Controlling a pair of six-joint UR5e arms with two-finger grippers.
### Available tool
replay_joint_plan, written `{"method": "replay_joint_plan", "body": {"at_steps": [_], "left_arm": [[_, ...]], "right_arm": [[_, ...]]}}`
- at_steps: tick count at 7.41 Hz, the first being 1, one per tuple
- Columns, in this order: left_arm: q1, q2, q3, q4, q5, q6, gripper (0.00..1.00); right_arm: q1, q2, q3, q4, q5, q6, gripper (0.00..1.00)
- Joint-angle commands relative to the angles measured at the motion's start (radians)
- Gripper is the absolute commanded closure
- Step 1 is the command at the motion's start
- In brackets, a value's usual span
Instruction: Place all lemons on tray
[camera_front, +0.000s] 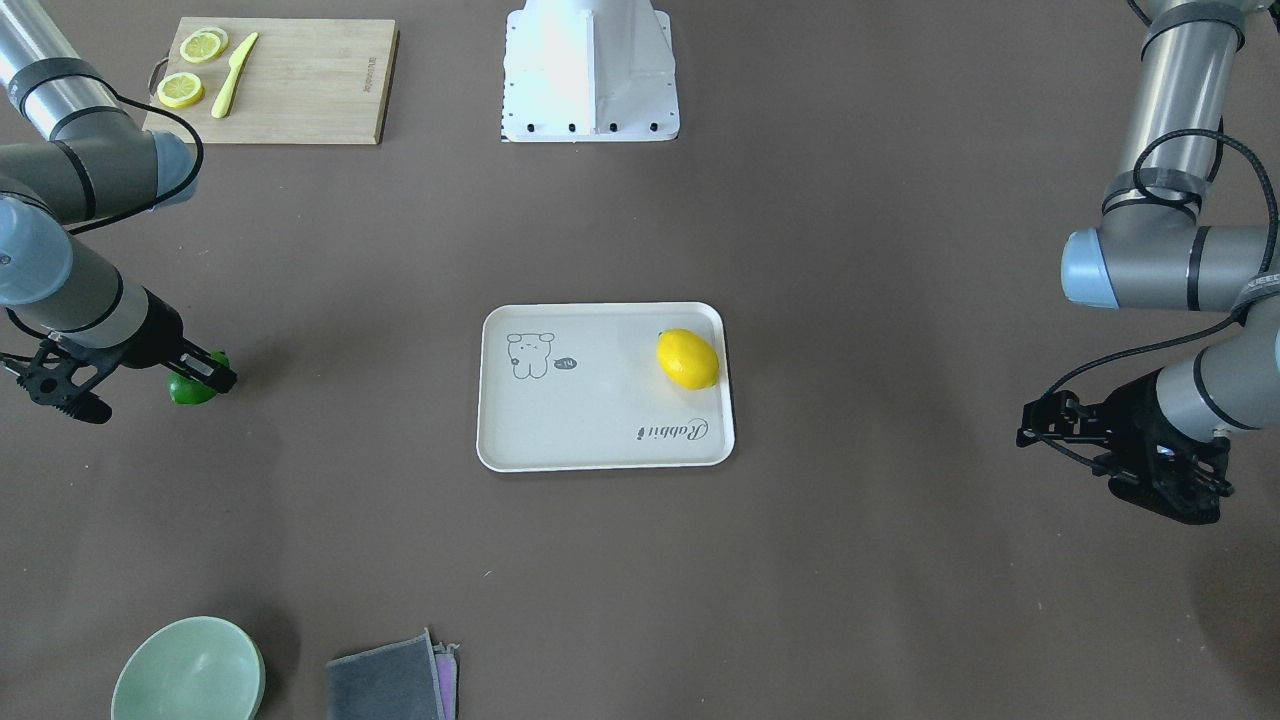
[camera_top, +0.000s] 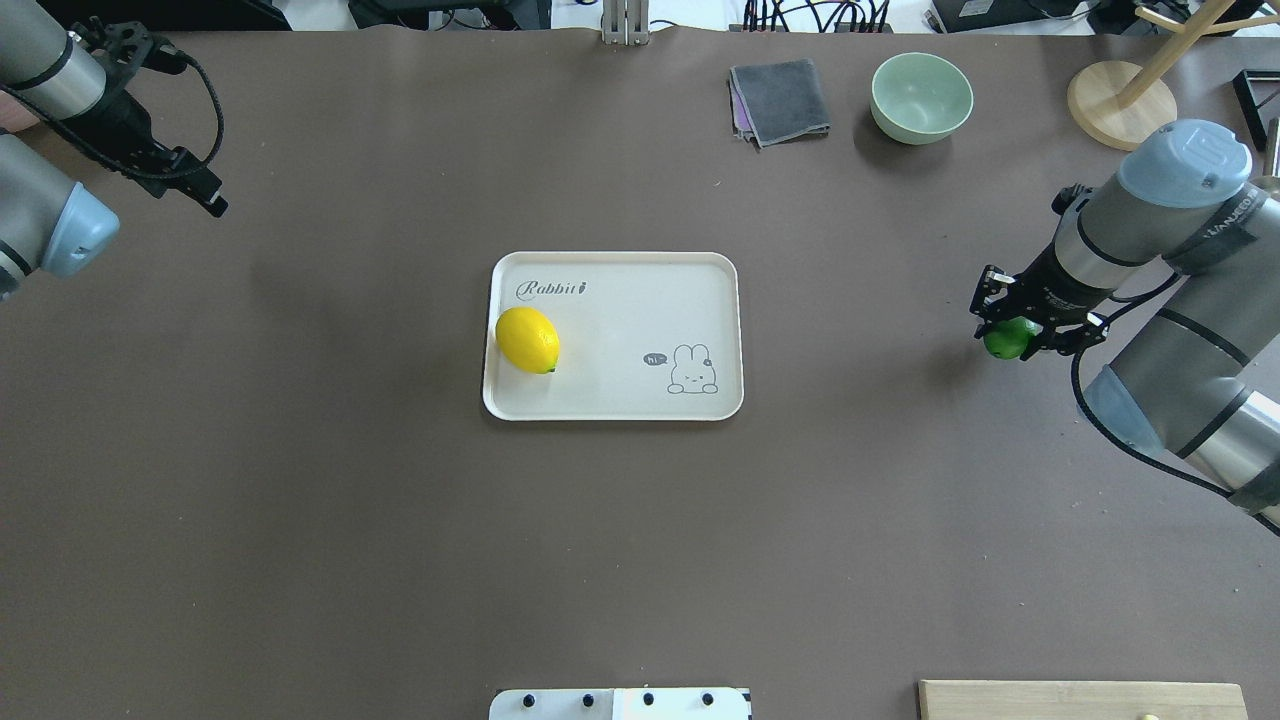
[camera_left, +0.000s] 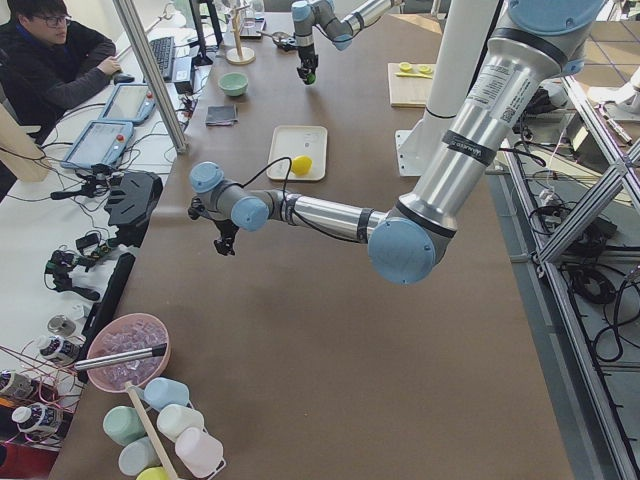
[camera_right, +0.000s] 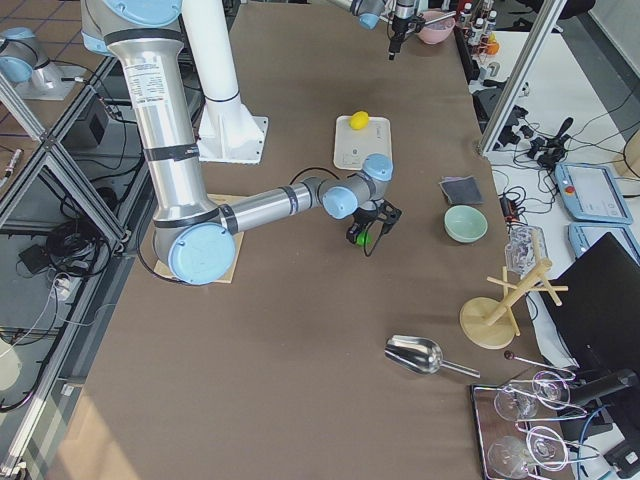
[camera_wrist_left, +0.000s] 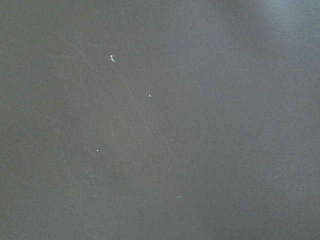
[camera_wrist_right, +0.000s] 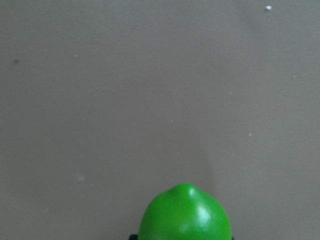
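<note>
The off-white tray (camera_front: 600, 440) lies mid-table and also shows in the overhead view (camera_top: 620, 395). The yellow lemon (camera_front: 688, 358) rests on it near one short rim, also seen from overhead (camera_top: 527, 340). My right gripper (camera_front: 212, 378) is shut on the green lemon (camera_front: 188, 391) and holds it just above the table, well off the tray on my right. The same gripper (camera_top: 1012, 325) and green lemon (camera_top: 1008, 340) show overhead. The fruit's tip fills the bottom of the right wrist view (camera_wrist_right: 184, 215). My left gripper (camera_front: 1030, 425) is open and empty, far left over bare table.
A wooden cutting board (camera_front: 300, 90) with lemon slices (camera_front: 190, 70) and a yellow knife (camera_front: 233, 75) lies at my near right corner. A green bowl (camera_top: 921, 97), a grey cloth (camera_top: 780, 100) and a wooden stand (camera_top: 1120, 100) stand at the far edge.
</note>
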Motion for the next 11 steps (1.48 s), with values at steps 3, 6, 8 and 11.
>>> {"method": "replay_joint_plan", "body": {"at_steps": [3, 6, 8, 11], "left_arm": [[0.001, -0.001, 0.006, 0.001, 0.0, -0.007, 0.03], [0.001, -0.003, 0.003, 0.001, -0.003, -0.018, 0.03], [0.001, -0.001, 0.004, 0.001, -0.005, -0.019, 0.03], [0.001, -0.001, 0.006, 0.001, -0.005, -0.019, 0.03]], "right_arm": [[-0.06, 0.314, -0.058, -0.17, 0.02, 0.003, 1.0], [-0.166, 0.423, -0.061, -0.167, 0.002, 0.0, 1.0], [-0.174, 0.43, -0.109, -0.067, -0.015, 0.009, 0.86], [-0.179, 0.463, -0.161, -0.032, -0.018, 0.027, 0.0]]}}
